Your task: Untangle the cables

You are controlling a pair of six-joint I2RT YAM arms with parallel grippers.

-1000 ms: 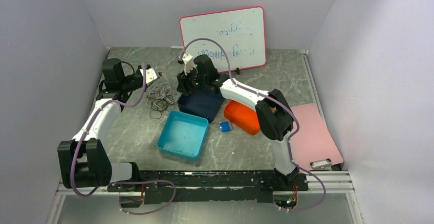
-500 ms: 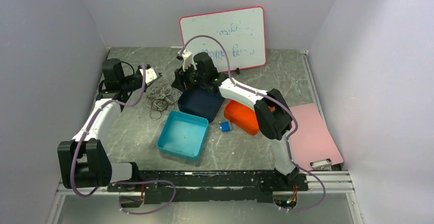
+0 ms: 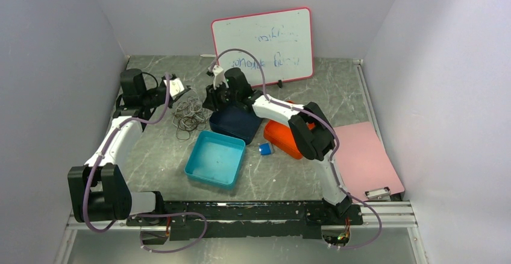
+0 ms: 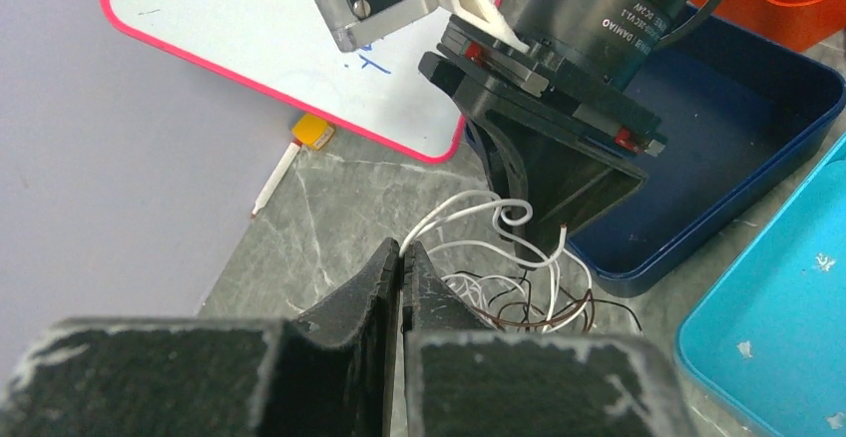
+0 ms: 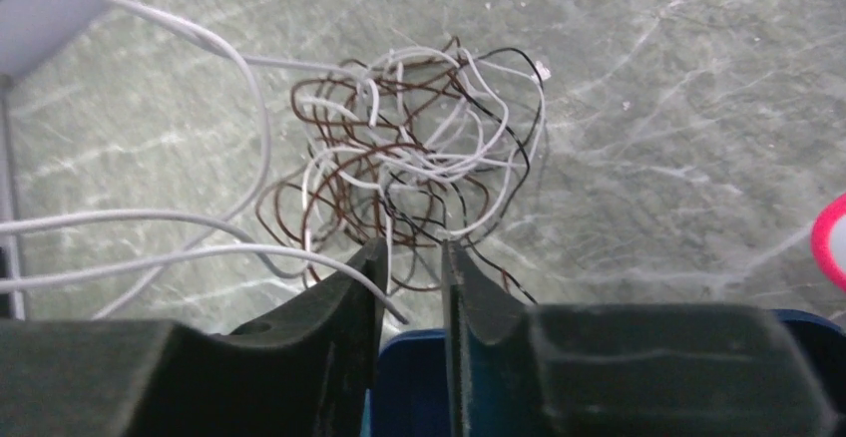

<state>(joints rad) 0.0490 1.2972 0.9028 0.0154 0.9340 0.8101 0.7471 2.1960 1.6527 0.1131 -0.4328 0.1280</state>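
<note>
Cables (image 3: 190,114) heaped beside navy tray (image 3: 238,125) | left gripper (image 4: 402,249) pinched shut, apparently on a white strand (image 4: 439,216) | right gripper (image 5: 412,252) slightly parted, has edged closer to heap | pull-apart looks near.

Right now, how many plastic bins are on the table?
3: the teal bin near the middle, the navy bin behind it, the orange bin right of that.

The right arm's motor (image 4: 599,3) seems to read "DAMIAO"; the whiteboard (image 3: 263,44) scrawl is illegible.
</note>
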